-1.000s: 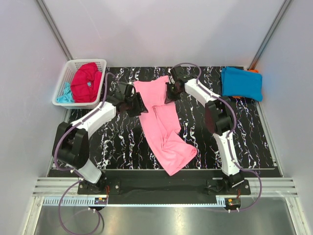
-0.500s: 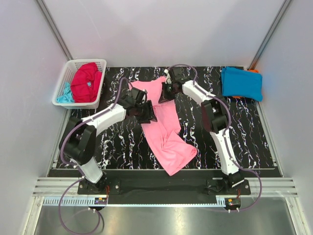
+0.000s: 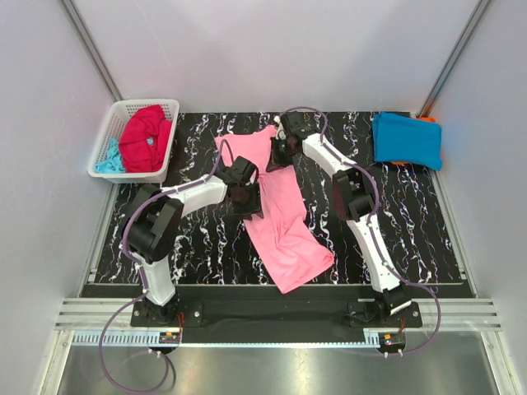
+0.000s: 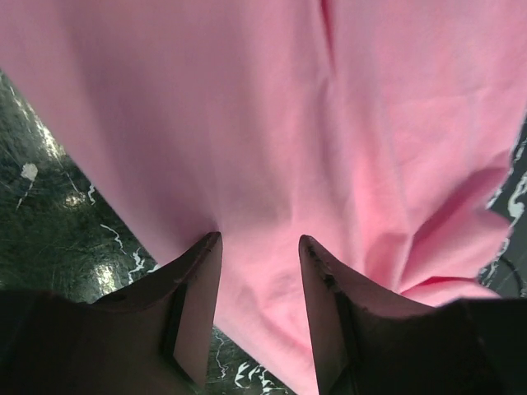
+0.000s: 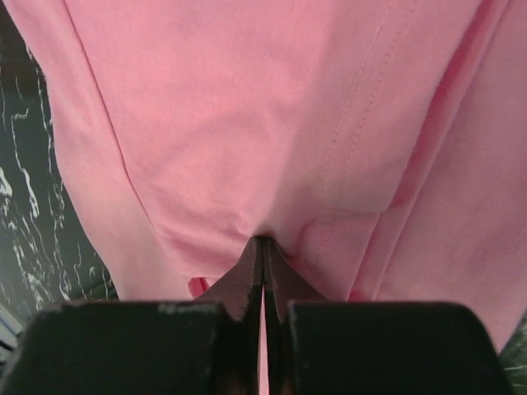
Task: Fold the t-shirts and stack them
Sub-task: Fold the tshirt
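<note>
1. Top view: a blue t-shirt [image 3: 406, 138] lies folded over an orange t-shirt [image 3: 400, 164] at the upper right of the table [image 3: 189, 247]. The pink t-shirt [image 3: 284, 239] sprawls unfolded at centre. The red t-shirt [image 3: 146, 136] and aqua t-shirt [image 3: 107, 159] lie in the basket [image 3: 132, 105], upper left.
2. Left wrist view: the left jaws stand apart on pink cloth, and no grip is visible.
3. Right wrist view: the right jaws are closed, pinching pink cloth. The shirt's edges are cut off.

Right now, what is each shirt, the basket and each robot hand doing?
light pink t-shirt, unfolded and rumpled on the table.
blue t-shirt, folded, on top of the orange one.
orange t-shirt, under the blue, only edges showing.
white basket, upright, holding two shirts.
red t-shirt, bunched in the basket.
aqua t-shirt, crumpled in the basket beside the red.
left gripper, open over the light pink t-shirt.
right gripper, shut on the light pink t-shirt.
</note>
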Motion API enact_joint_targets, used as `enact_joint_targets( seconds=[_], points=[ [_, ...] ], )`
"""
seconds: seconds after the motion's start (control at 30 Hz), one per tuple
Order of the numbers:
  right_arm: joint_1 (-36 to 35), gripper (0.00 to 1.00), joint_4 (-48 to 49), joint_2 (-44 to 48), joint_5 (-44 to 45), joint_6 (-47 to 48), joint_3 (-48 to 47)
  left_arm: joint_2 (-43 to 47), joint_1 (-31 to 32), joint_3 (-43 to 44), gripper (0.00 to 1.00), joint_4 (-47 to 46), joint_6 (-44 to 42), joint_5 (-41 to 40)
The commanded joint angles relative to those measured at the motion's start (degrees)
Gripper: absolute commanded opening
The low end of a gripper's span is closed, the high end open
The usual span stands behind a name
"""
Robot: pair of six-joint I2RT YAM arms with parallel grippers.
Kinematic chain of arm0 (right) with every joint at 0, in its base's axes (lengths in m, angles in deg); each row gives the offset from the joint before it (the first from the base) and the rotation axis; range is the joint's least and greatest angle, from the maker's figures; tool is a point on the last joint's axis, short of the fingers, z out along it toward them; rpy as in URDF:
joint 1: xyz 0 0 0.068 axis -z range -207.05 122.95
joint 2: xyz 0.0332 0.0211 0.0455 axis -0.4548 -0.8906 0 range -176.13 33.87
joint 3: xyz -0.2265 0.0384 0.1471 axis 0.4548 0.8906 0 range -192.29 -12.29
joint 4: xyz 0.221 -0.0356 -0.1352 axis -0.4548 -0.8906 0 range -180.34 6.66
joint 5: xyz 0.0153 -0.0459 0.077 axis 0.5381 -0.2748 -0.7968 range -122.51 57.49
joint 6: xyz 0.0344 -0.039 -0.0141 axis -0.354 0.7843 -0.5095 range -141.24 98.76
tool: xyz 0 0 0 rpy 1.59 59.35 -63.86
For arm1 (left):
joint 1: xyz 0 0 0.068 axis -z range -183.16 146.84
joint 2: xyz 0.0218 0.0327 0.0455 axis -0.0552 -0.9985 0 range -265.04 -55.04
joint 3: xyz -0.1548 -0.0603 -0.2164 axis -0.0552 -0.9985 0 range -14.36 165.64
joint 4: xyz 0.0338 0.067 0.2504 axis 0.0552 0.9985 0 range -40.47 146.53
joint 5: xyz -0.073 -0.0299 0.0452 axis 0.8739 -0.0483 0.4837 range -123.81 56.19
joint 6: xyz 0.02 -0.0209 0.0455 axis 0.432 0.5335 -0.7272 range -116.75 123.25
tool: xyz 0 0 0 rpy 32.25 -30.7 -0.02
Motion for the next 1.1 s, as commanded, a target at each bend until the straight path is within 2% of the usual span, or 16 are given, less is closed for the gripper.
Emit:
enact_joint_targets(
  seconds=[0.0, 0.1, 0.33, 0.6, 0.67, 0.7, 0.73, 0.8, 0.93, 1.07],
  points=[
    [1.3, 0.00, -5.6, -4.9, 9.3, 1.2, -5.1, 0.7, 0.6, 2.5, 0.47, 0.6, -1.1, -1.9],
    [3.6, 0.02, -7.7, -8.0, 10.1, -1.3, -11.6, 1.9, 0.6, 2.5, 0.47, 0.9, -1.7, -2.3],
    [7.8, 0.06, -8.1, -12.5, 7.4, -5.4, -18.4, 3.4, 0.7, 3.7, 0.47, 1.7, -3.3, -1.9],
    [9.0, 0.07, -5.8, -13.9, 5.5, -7.1, -19.9, 8.3, 1.9, 3.1, 0.46, -2.8, -8.2, 7.6],
    [9.0, 0.16, -4.9, -13.6, 4.3, -6.8, -20.4, 10.0, 2.3, 2.2, 0.46, -3.8, -8.7, 11.6],
    [9.0, 0.23, -4.3, -13.1, 4.0, -6.6, -20.6, 10.7, 2.4, 1.5, 0.46, -4.8, -8.7, 13.5],
    [9.0, 0.34, -3.6, -12.8, 3.6, -6.4, -20.6, 11.4, 2.5, -0.7, 0.46, -7.5, -8.7, 15.3],
    [9.0, 0.45, -2.4, -11.6, 1.9, -5.7, -20.5, 13.8, 2.6, -3.1, 0.48, -10.6, -7.9, 20.8],
    [9.3, 0.51, 0.3, -6.1, 1.1, -4.7, -20.4, 15.9, 2.6, -9.5, 0.49, -18.1, -5.3, 27.3],
    [9.9, 0.54, -0.1, 1.9, 6.1, -4.9, -15.7, 16.3, 4.1, -13.2, 0.49, -19.2, -3.3, 26.4]
  ],
)
